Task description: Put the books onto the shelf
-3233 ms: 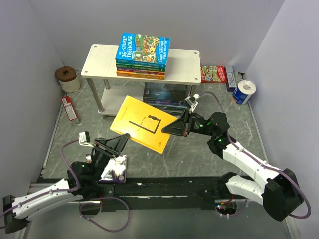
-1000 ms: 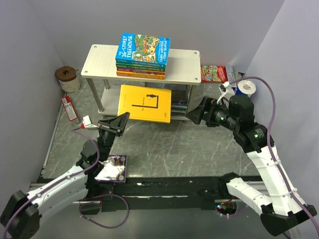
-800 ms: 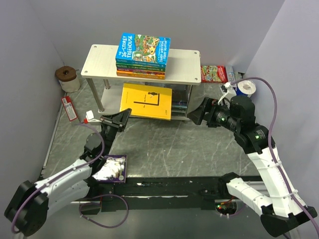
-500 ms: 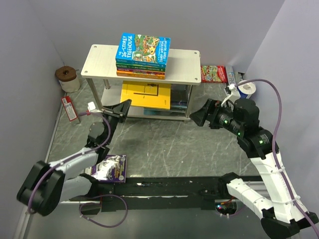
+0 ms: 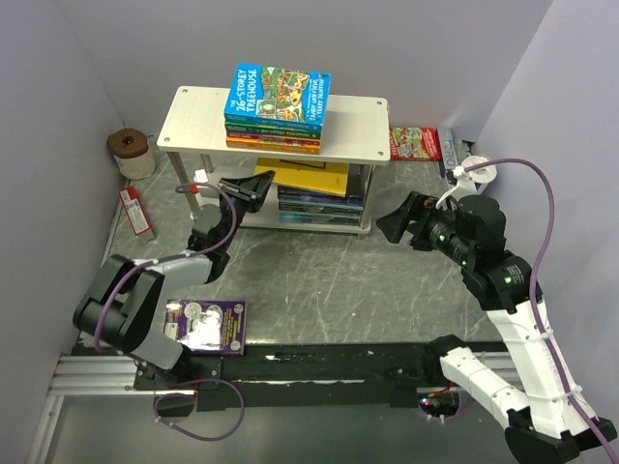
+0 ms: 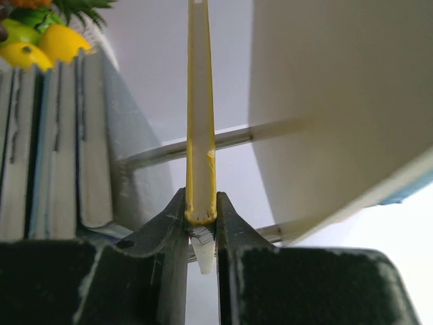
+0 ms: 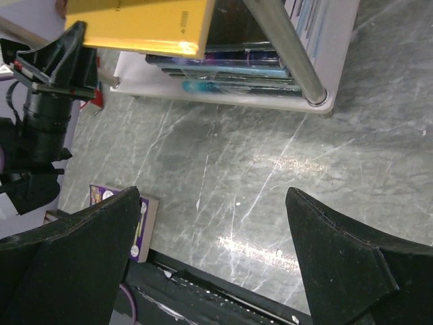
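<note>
The shelf [image 5: 358,121] stands at the back, its pale top board carrying a stack of books [image 5: 276,97] with a blue Treehouse cover uppermost. More books [image 7: 230,64] lie stacked on the white lower board [image 7: 331,81]. My left gripper [image 5: 253,186] is shut on the left edge of the yellow book [image 5: 314,178], which lies flat under the top board, over that lower stack. In the left wrist view the yellow book [image 6: 201,122] shows edge-on between the fingers of the left gripper [image 6: 201,211]. A purple book [image 5: 208,324] lies near the table's front. My right gripper [image 7: 213,196] hangs open over bare table right of the shelf.
A brown-topped roll [image 5: 129,150] and a small red-and-white carton [image 5: 135,211] sit by the left wall. A red-green packet [image 5: 414,143] lies at the back right. The shelf's metal post [image 7: 284,47] stands close ahead of my right gripper.
The left gripper has carried the yellow book away from the table's middle and slid it under the shelf's top board. The right arm has drawn back to the right.
</note>
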Controlling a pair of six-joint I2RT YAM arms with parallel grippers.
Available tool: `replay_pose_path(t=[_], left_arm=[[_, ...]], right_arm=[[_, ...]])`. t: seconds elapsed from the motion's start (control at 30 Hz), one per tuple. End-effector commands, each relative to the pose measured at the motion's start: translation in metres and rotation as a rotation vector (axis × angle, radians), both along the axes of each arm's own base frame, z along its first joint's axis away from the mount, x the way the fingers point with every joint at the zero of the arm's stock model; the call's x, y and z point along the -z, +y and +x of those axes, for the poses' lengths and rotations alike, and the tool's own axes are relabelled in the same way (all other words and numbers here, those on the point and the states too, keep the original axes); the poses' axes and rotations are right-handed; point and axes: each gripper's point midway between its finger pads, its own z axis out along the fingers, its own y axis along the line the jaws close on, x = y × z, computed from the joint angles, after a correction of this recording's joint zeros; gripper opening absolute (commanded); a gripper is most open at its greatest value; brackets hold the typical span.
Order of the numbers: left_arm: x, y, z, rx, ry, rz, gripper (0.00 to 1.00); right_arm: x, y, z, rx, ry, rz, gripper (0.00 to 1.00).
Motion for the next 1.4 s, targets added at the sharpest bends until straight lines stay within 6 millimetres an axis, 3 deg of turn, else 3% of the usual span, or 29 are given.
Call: replay_pose_path(t=[0.0, 0.13, 0.43, 0.8, 0.97, 1.37], left_arm=[[-0.058, -0.003, -0.003, 0.036, -0.176, -0.108, 0.01], [-0.043, -0.011, 0.012, 0.041, -0.143, -0.099, 0.01], [-0.021, -0.022, 0.025, 0.071, -0.089, -0.064, 0.03], [0.004, -0.032, 0.016, 0.14, -0.033, -0.009, 0.38], [0.007, -0.034, 0.008, 0.159, -0.024, 0.058, 0.45], [0.052, -0.045, -0.007, 0.267, 0.141, 0.273, 0.54]], right_arm=[[-0.006, -0.008, 0.01, 0.056, -0.05, 0.008, 0.95], [-0.001, -0.006, 0.013, 0.059, -0.042, 0.019, 0.95], [0.007, -0.004, 0.019, 0.056, -0.017, 0.016, 0.95], [0.01, 0.0, 0.024, 0.046, -0.008, 0.018, 0.95], [0.008, 0.001, 0.024, 0.041, -0.014, 0.022, 0.95], [0.015, 0.005, 0.024, 0.018, -0.005, 0.026, 0.94]])
